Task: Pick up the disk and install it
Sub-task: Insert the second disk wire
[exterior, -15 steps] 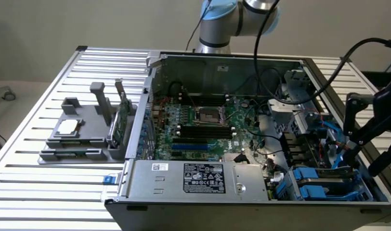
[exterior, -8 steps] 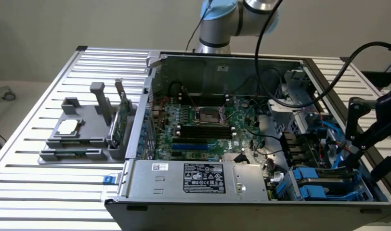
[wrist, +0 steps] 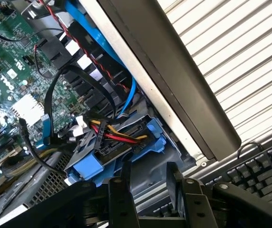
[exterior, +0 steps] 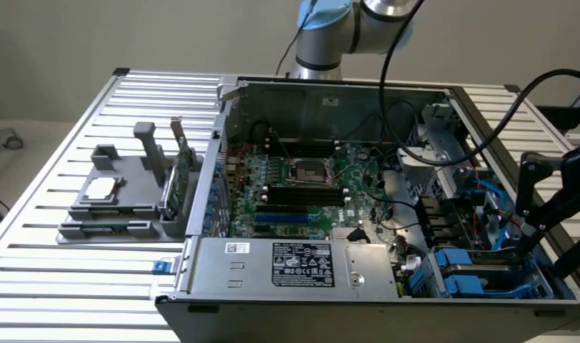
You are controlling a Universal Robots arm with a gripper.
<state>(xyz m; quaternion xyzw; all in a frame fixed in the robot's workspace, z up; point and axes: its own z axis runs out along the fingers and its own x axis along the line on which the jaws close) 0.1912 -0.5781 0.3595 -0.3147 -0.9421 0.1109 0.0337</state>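
The disk [wrist: 150, 137], in its blue carrier, sits in the drive bay of the open computer case [exterior: 366, 318]. The bay is at the case corner closest to the table's [exterior: 33, 221] near edge, on the exterior view's right. The gripper [wrist: 148, 171] hovers just beside the disk, fingers spread, holding nothing. Pick-up and placement appear complete; full seating cannot be confirmed.
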